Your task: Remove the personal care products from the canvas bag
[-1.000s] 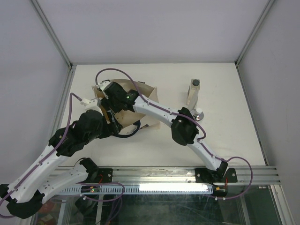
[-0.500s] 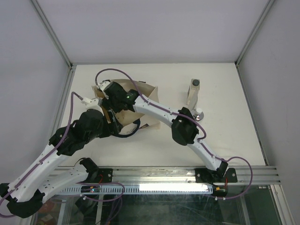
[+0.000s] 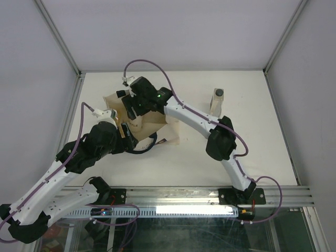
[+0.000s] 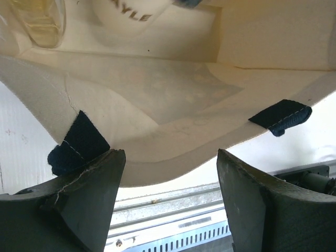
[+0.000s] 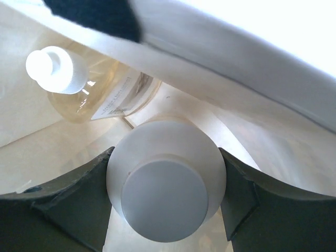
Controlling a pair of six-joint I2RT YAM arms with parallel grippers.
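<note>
Left gripper (image 4: 169,173): spread, set at near rim of beige canvas bag (image 4: 173,100).
Right gripper (image 5: 167,153): inside bag, pinched on cream cylindrical bottle (image 5: 163,202); cap toward wrist, long axis along gripper.
Clear amber-liquid bottle (image 5: 105,89): laid just beyond, in bag.
Clear rectangular dark-capped bottle (image 3: 216,102): stood on desk (image 3: 252,142), far right.

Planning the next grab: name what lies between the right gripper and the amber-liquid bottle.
The cream bottle, between the fingers of the right gripper; the amber-liquid bottle lies beyond. Right wrist view.
</note>
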